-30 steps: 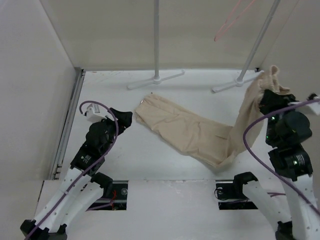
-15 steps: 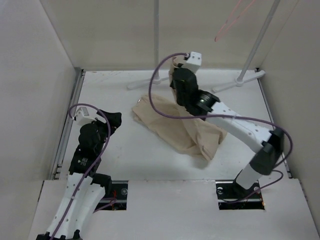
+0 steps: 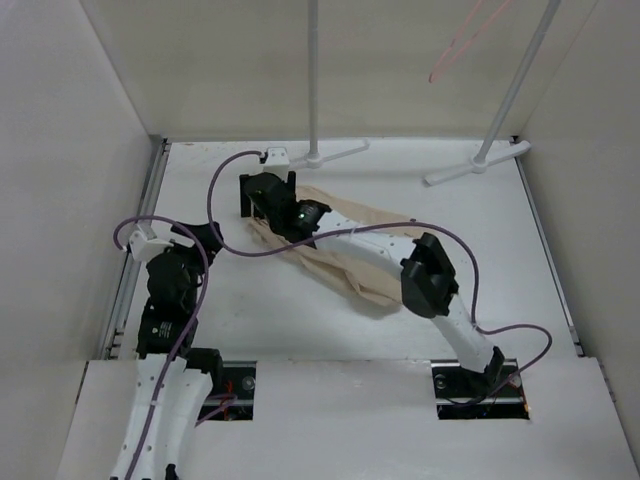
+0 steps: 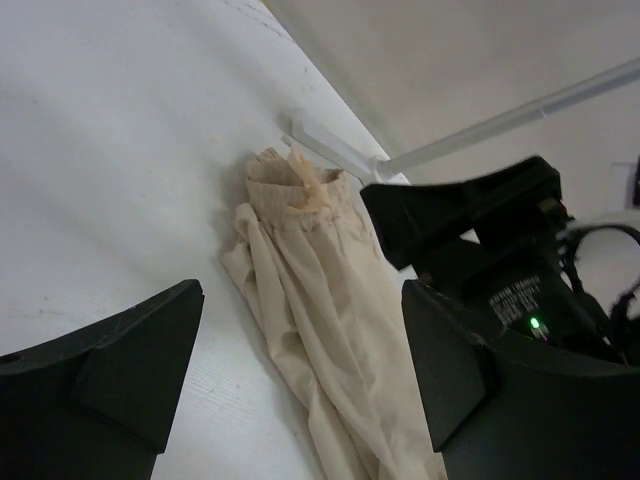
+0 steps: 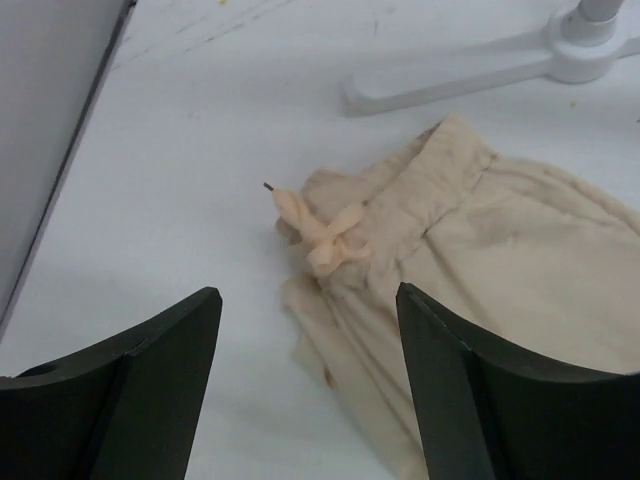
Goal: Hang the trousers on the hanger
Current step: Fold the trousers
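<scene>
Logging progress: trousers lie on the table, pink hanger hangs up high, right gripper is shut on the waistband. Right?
Not the last part: the right wrist view shows the right gripper open above the waistband. The trousers on the table and the hanger up high are correct.

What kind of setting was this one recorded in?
Probably a lab robot test cell, not a home: a white table boxed in by plain white walls, a bare metal rack carrying a pink hanger, and one pair of trousers lying on the table.
</scene>
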`<state>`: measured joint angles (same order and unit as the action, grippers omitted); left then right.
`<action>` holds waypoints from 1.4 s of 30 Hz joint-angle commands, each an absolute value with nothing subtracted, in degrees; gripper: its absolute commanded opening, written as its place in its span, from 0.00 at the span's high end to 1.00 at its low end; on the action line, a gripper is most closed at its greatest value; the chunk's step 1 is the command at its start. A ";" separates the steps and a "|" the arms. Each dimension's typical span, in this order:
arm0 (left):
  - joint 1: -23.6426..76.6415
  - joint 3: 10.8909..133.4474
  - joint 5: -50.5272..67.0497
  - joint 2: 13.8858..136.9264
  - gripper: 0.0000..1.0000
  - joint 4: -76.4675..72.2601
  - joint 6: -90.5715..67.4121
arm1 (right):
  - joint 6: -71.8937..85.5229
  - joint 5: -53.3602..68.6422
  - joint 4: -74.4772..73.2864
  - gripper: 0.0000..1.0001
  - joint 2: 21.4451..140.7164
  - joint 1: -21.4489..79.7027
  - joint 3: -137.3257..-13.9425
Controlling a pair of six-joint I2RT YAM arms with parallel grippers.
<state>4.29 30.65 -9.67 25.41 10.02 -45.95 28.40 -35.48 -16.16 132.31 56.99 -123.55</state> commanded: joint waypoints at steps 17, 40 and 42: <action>24.65 44.81 -16.43 74.68 0.43 -12.30 -38.41 | 35.77 -30.95 0.62 0.74 68.83 44.17 -46.52; 18.76 57.48 -15.91 97.39 0.86 -13.80 -36.74 | 36.31 -22.84 -8.44 0.22 67.56 56.02 -36.46; 18.85 57.04 -16.08 96.16 0.89 -13.80 -36.65 | 34.90 -23.64 -8.44 0.32 71.87 57.08 -38.49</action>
